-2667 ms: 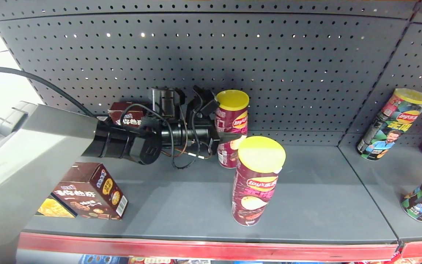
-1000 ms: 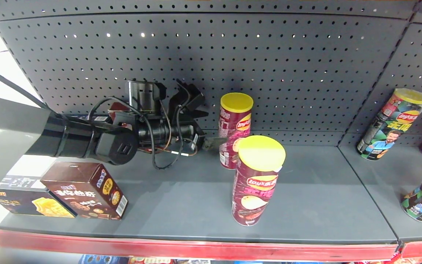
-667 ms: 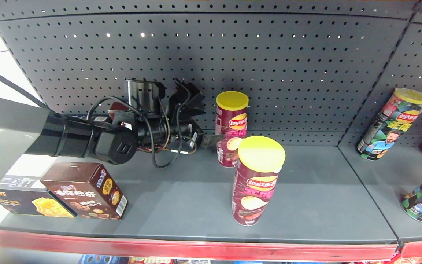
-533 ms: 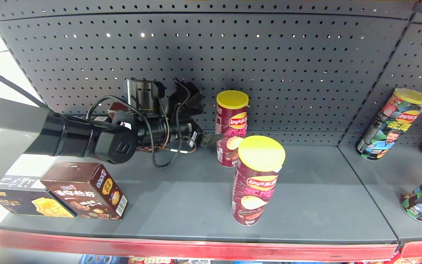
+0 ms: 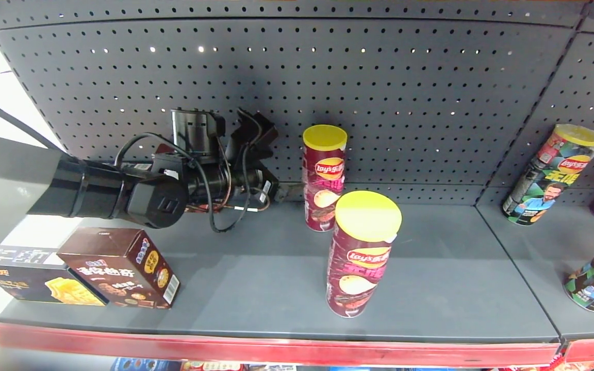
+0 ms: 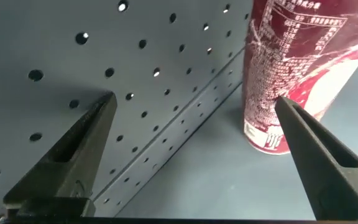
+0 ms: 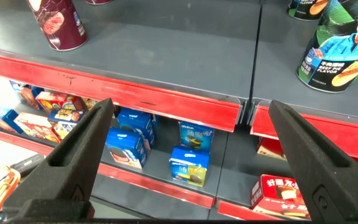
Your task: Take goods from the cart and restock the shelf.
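Note:
Two maroon chip cans with yellow lids stand upright on the grey shelf (image 5: 256,278). The back can (image 5: 324,178) is near the pegboard, and the front can (image 5: 361,252) is closer to the red edge. My left gripper (image 5: 291,189) hovers just left of the back can, open and empty. In the left wrist view that gripper (image 6: 196,98) spreads wide before the pegboard, with the back can (image 6: 291,68) standing beyond one fingertip. My right gripper (image 7: 191,104) is open and empty below the shelf's red edge (image 7: 166,96); the front can (image 7: 58,22) stands above it.
A brown cookie box (image 5: 121,265) and a dark box (image 5: 34,275) lie at the shelf's front left, and another brown box (image 5: 165,152) sits behind my left arm. Green cans (image 5: 552,175) stand in the neighbouring bay. Blue boxes (image 7: 132,134) fill a lower shelf.
My left gripper has let go of the back can and drawn back to the left. The can rocked a little and now stands upright near the pegboard.

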You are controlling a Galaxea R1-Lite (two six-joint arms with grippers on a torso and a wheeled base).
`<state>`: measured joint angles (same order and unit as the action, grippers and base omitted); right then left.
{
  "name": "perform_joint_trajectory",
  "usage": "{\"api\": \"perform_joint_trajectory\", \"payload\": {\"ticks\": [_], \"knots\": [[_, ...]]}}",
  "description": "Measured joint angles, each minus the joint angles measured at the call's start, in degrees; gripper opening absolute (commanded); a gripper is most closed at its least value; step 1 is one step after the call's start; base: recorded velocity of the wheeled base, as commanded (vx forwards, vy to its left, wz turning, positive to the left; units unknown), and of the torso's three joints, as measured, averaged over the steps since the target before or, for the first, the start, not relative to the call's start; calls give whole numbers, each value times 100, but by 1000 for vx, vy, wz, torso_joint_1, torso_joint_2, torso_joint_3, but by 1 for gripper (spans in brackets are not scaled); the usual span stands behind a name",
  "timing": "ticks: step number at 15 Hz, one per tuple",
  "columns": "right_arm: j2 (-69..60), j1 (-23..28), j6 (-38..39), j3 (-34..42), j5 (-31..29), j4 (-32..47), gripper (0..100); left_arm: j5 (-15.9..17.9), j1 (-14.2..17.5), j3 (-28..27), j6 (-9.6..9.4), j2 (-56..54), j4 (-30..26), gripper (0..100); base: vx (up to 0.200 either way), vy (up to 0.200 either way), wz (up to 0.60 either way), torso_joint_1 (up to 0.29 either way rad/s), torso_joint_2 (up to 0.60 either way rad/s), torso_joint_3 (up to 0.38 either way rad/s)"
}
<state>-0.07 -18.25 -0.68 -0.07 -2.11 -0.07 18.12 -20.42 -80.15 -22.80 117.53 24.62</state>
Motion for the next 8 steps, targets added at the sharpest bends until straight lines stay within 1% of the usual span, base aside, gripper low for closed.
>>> {"api": "perform_joint_trajectory", "payload": {"ticks": [4, 6, 8], "knots": [[0, 0, 0, 0, 0, 0, 100, -260, 24, 28, 2, -5, -5, 100, 0, 0, 0, 0, 0, 0], [0, 0, 0, 0, 0, 0, 100, -471, 33, 35, -6, -5, -7, 100, 0, 0, 0, 0, 0, 0], [0, 0, 2, 0, 0, 0, 100, -495, 27, 35, -57, -5, -2, 100, 0, 0, 0, 0, 0, 0]]}}
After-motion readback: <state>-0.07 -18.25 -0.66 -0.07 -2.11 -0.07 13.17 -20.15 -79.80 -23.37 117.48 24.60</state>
